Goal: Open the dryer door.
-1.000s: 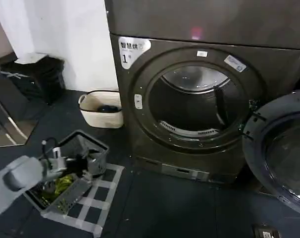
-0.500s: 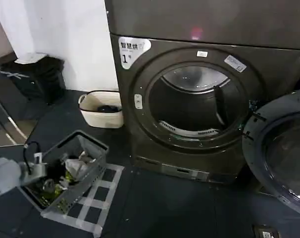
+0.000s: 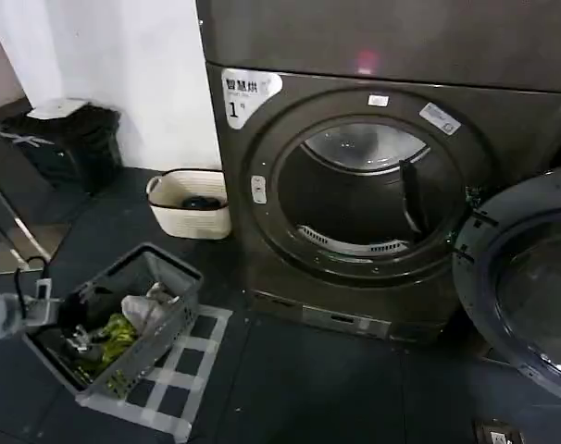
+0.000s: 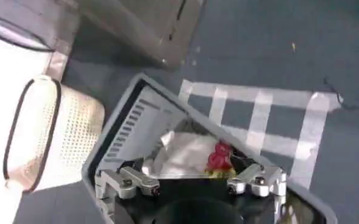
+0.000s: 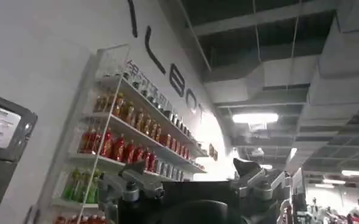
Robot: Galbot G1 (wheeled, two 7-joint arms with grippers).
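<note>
The left pincer (image 4: pixel 192 182) hangs with jaws spread over a grey basket (image 3: pixel 132 310) of laundry on the taped floor. Beyond stands a white basket (image 3: pixel 190 205). The dryer (image 3: pixel 373 185) shows its drum mouth unobstructed; the dryer door (image 3: pixel 526 277) is swung fully right. The right pincer (image 5: pixel 191 182), jaws spread, points at shelves.

From my head view the room is dim, the floor (image 3: pixel 336 388) dark and murky; a soft sheen sits inside the dryer (image 3: pixel 373 213) drum. My right wrist view catches glaring ceiling lights (image 5: pixel 255 117), washing out the wall beside them.
</note>
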